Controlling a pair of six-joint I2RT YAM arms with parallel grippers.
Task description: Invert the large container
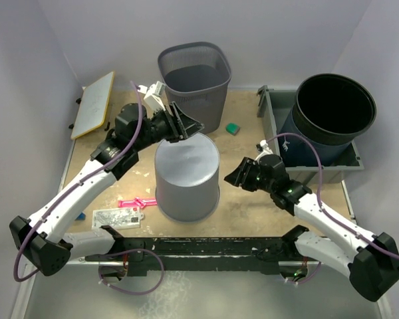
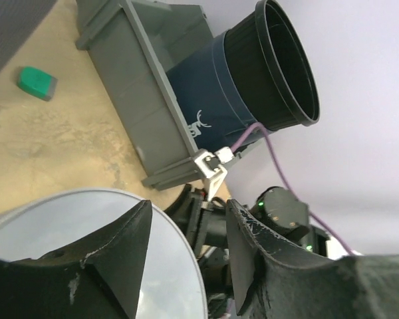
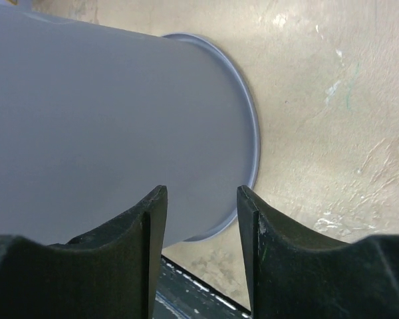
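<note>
The large grey container (image 1: 186,176) stands mid-table with its closed base up and its rim on the table. My left gripper (image 1: 186,126) is open and empty at the far top edge of the container. In the left wrist view (image 2: 186,212) one finger is over the flat top face (image 2: 66,226) and the other is past its edge. My right gripper (image 1: 231,178) is open and empty just right of the container, low near the table. In the right wrist view (image 3: 199,193) it faces the container's side wall (image 3: 106,126) and the rim on the table.
A grey mesh basket (image 1: 196,76) stands at the back. A dark bucket (image 1: 329,113) sits upright in a grey tray (image 1: 272,113) at the right. A green block (image 1: 233,128), a yellowish board (image 1: 93,103), a pink piece (image 1: 136,202) and a card (image 1: 116,216) lie around.
</note>
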